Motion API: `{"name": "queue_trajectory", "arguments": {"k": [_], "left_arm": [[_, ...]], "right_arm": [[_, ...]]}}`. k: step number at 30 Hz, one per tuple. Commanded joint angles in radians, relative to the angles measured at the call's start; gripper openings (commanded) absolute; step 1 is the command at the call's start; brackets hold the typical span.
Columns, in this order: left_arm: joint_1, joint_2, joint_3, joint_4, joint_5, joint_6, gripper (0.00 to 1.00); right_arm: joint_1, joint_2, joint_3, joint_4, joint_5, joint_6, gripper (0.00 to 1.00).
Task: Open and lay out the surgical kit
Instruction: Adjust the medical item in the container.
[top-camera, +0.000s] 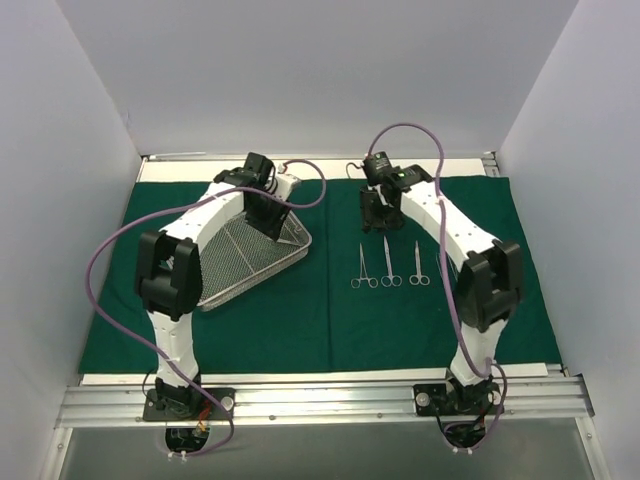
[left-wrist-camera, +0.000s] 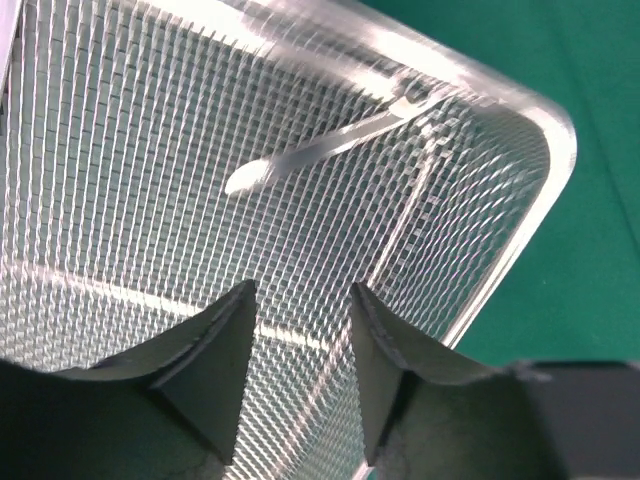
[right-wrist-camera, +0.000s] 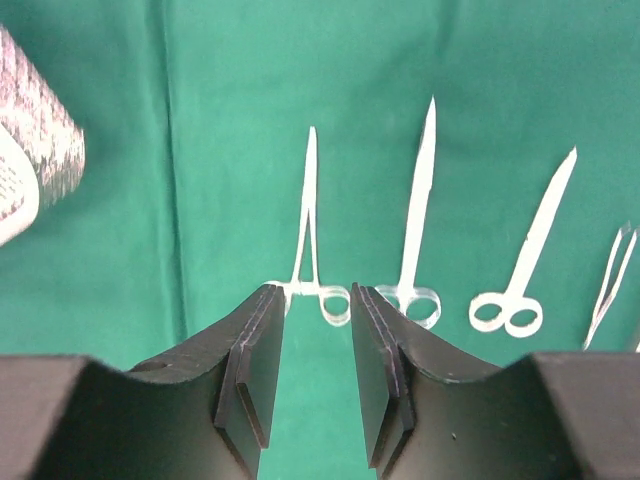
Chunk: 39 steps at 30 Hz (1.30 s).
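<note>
1. The wire-mesh tray (top-camera: 255, 268) sits askew on the left of the green drape (top-camera: 330, 320). The left jaws stand half apart over its mesh, and they do not pinch its wall.
2. Inside the tray lies one slender steel instrument (left-wrist-camera: 320, 150), blurred, possibly tweezers.
3. Right of centre, three ring-handled instruments (right-wrist-camera: 420, 190) lie parallel and apart, with tweezers (right-wrist-camera: 612, 280) beside them.
4. The right jaws hover released near their rings, grasping nothing.

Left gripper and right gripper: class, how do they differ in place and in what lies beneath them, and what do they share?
The left gripper is over the wire-mesh tray; the right gripper is over the green cloth. Beneath the left gripper one slender instrument lies in the tray; before the right gripper a row of instruments lies side by side on the cloth. Both have jaws apart, holding nothing.
</note>
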Motion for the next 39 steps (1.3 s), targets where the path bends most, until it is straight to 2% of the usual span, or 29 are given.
{"name": "queue_trajectory", "arguments": {"k": [1, 3, 6, 12, 17, 23, 26, 34, 39], "left_arm": [[-0.016, 0.002, 0.056, 0.105, 0.000, 0.148, 0.52], [-0.019, 0.022, 0.062, 0.086, 0.048, 0.217, 0.54], [-0.016, 0.044, 0.036, 0.105, 0.075, 0.274, 0.63], [0.005, 0.146, 0.099, 0.045, 0.155, 0.327, 0.64], [0.005, 0.185, 0.116, 0.066, 0.163, 0.331, 0.64], [0.005, 0.226, 0.142, 0.089, 0.141, 0.346, 0.64], [0.005, 0.264, 0.179, 0.048, 0.138, 0.364, 0.64], [-0.012, 0.258, 0.121, 0.072, 0.068, 0.358, 0.63], [-0.045, 0.243, 0.070, 0.083, -0.021, 0.346, 0.57]], "right_arm": [[-0.024, -0.126, -0.116, 0.029, -0.074, -0.007, 0.34], [-0.058, -0.171, -0.156, 0.046, -0.094, -0.004, 0.33], [-0.099, -0.206, -0.207, 0.056, -0.114, -0.013, 0.33], [-0.177, -0.298, -0.284, 0.059, -0.124, -0.036, 0.33], [-0.200, -0.318, -0.310, 0.062, -0.133, -0.046, 0.33], [-0.206, -0.317, -0.328, 0.072, -0.147, -0.049, 0.31], [-0.209, -0.306, -0.322, 0.072, -0.153, -0.047, 0.30], [-0.211, -0.274, -0.296, 0.074, -0.163, -0.049, 0.29], [-0.211, -0.257, -0.281, 0.079, -0.170, -0.049, 0.29]]}}
